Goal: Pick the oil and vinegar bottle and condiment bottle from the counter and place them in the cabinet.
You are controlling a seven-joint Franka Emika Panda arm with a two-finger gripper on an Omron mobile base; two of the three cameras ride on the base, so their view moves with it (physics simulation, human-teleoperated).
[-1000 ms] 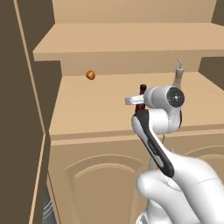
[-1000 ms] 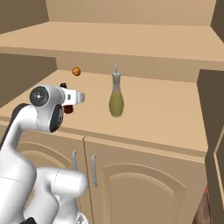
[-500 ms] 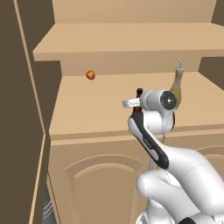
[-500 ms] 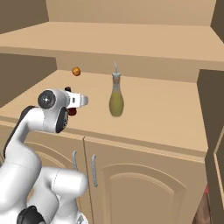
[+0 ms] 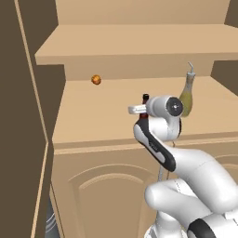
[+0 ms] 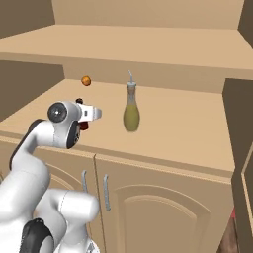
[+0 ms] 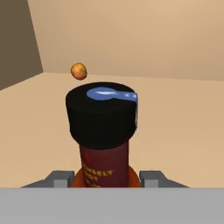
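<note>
Condiment bottle (image 7: 105, 144): centre frame in hand view, upright, cap uppermost, clamped in gripper (image 7: 105, 181). Label legible there. Oil and vinegar bottle (image 6: 131, 109): upright, cabinet (image 6: 188, 123) shelf, centre of right base view.

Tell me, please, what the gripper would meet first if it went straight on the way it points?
Apart from the sauce bottle it is shut on, probably the cabinet's back wall; the small orange ball lies slightly left of that line, though depth is unclear.
</note>
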